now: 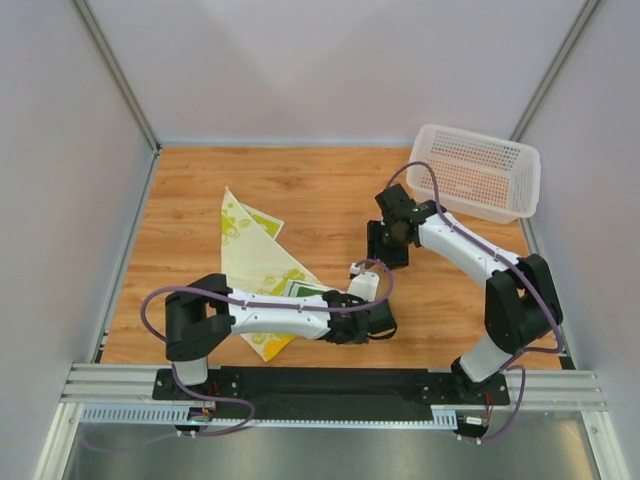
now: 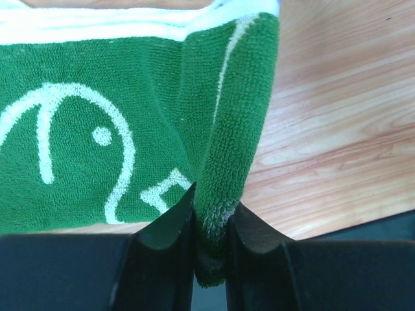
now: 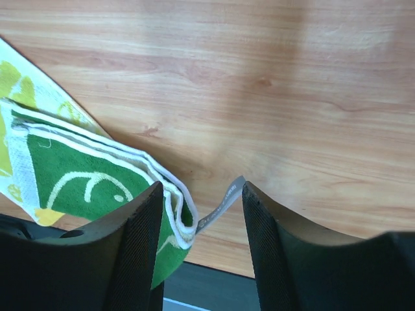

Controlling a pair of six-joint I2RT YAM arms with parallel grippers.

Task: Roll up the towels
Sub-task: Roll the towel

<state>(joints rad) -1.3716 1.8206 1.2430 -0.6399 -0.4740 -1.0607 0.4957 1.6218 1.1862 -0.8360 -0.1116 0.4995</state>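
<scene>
**A:** What did we have on the desk [image 1: 330,190]?

**B:** The white basket [image 1: 478,172] sat in the far right corner. The cream-yellow towel [image 1: 245,255] lay flat, well to the left of the basket and nearer the arms. The green towel [image 2: 97,129] lay folded on the side of the yellow one nearest the basket.

**A:** And the jaws?

**B:** The left jaws were closed on a raised ridge of the green towel. The right jaws, on the basket side of that towel, stood apart around its layered corner and a small grey tag [image 3: 220,204]. We couldn't tell whether they touched the cloth.

**A:** Where did we think it could go wrong?

**B:** Our biggest worry was the cream-yellow towel. The green one rested on it, so any pull or roll could have dragged both along and bunched them together.

**A:** After that?

**B:** The left jaws held only a thin ridge of pile. We judged that a sharp tug away from the basket could have slipped it free and let the fold drop open.

**A:** And the smallest?

**B:** The tag. Had the right jaws shut on it alone and not on the layers, we expected a skewed, loose roll.
</scene>
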